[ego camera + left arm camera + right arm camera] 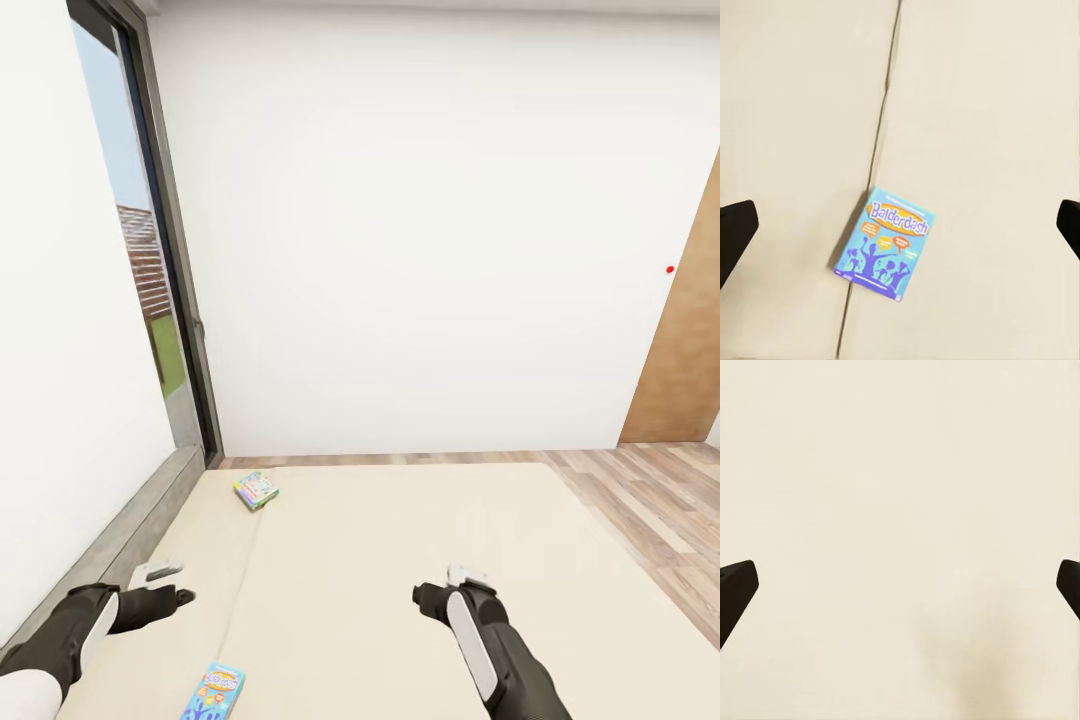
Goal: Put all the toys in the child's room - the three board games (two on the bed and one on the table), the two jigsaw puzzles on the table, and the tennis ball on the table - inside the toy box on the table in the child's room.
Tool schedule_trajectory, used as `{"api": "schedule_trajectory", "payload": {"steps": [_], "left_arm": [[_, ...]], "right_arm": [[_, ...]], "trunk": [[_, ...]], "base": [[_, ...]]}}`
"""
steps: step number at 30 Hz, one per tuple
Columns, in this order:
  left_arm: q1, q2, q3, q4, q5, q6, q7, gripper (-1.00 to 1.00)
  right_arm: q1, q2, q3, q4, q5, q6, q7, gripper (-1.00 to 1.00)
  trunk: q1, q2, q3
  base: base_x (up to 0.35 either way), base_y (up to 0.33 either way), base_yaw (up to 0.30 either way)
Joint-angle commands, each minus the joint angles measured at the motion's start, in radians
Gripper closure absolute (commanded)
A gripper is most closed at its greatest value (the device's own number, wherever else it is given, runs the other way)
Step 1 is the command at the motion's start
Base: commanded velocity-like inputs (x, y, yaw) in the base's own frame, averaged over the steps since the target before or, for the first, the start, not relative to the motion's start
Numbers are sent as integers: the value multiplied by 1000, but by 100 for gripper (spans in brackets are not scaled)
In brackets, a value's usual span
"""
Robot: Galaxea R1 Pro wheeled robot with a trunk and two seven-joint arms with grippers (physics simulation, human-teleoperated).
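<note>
Left gripper (pixel 900 225), fingers (pixel 735 232) spread and empty, above the blue board game (pixel 885 244) lying flat on the bed (pixel 400 560). Descend squarely, straddling the box's long sides. Right gripper (pixel 900 589) likewise open, idle.

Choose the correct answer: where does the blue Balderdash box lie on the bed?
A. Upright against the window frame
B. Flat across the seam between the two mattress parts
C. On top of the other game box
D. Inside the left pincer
B: in the left wrist view the blue Balderdash box lies flat on the bed, across its seam, untouched by the open left pincer.
</note>
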Motion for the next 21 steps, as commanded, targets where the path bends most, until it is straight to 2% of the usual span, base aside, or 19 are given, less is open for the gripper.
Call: {"api": "schedule_trajectory", "payload": {"steps": [1, 8, 16, 21], "left_arm": [[-2, -2, 4, -2, 2, 7, 13, -100], [-22, -19, 3, -4, 4, 6, 90, -100], [-32, -24, 1, -5, 4, 1, 112, -100], [-33, -25, 1, -6, 6, 1, 113, -100]], "right_arm": [[-5, 1, 1, -7, -10, 10, -10, -100], [-43, 3, 4, -29, -12, 47, -14, -100], [-89, 3, 5, -60, -21, 58, -11, -100], [-99, 3, 15, -70, -19, 57, -12, -100]], "trunk": [[0, -2, -2], [0, -2, -2], [0, -2, -2], [0, -2, -2]], "base": [[0, 0, 0], [0, 0, 0], [0, 0, 0], [0, 0, 0]]}}
